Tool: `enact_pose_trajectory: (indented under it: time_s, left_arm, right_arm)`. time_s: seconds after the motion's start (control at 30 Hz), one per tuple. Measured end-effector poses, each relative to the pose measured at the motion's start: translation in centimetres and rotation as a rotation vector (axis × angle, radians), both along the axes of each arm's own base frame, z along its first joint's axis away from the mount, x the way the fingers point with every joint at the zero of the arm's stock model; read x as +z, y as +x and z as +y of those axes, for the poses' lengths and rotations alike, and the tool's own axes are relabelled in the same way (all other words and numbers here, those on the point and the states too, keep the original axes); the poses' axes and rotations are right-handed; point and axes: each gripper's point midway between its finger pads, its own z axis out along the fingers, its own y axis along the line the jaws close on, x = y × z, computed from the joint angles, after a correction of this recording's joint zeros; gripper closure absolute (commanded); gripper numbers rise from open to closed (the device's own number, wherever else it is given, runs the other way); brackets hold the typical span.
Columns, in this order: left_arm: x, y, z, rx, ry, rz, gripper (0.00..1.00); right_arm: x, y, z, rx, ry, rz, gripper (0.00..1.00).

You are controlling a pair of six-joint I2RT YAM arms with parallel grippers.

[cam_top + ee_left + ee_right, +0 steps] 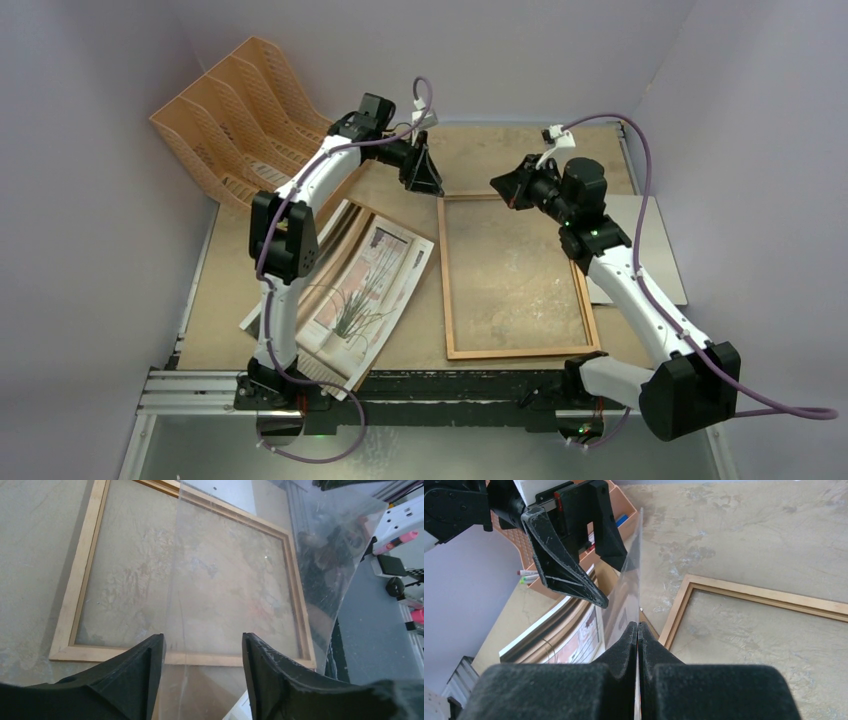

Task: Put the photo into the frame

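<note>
The table (480, 150) is the biggest thing, and the frame (445, 280) lies flat on it, on its middle part, with the bare table top showing inside the wooden moulding. The photo (375, 285) lies just to the left of the frame, picture side up and turned at an angle to it, with one corner near the frame's left moulding; the left arm crosses over it. A brown board (362, 188) shows from under the far side of the photo, beside the frame's far left corner. The orange-tan file rack (235, 120) stands well apart from the frame, to the far left of it, against the wall. A pale grey sheet (655, 250) lies flat just to the right of the frame, partly under the right arm. A clear sheet (629, 570) is held on its edge above the frame's far side, and the frame can be seen through it in the left wrist view. The right gripper (638, 627) is above the frame's far moulding and its two fingers are pressed together on this clear sheet. The left gripper (202, 637) is above the frame's far left corner with its jaws wide apart; the near edge of the clear sheet runs into the gap between them, but I cannot tell if a finger touches it.
</note>
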Motion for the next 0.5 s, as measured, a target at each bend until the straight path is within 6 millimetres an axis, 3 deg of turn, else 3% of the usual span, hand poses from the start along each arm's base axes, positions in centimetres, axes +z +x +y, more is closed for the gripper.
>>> enact_pose_trajectory:
  time_s: [0.17,0.33,0.5]
  left_arm:
    - [0.5,-0.1,-0.1,-0.011,-0.01,-0.005,0.18]
    - [1.0,0.4,-0.3,-0.001,-0.021,-0.015,0.14]
    - [2.2,1.9,-1.0,0.043,-0.053,-0.033,0.24]
  right_arm:
    - [0.2,-0.5,0.6,0.044,0.011,-0.002,1.0]
    - [1.0,-0.9,1.2,0.087,0.024,-0.015,1.0]
    - [1.9,-1.3,1.7,0.128,0.036,-0.032,1.0]
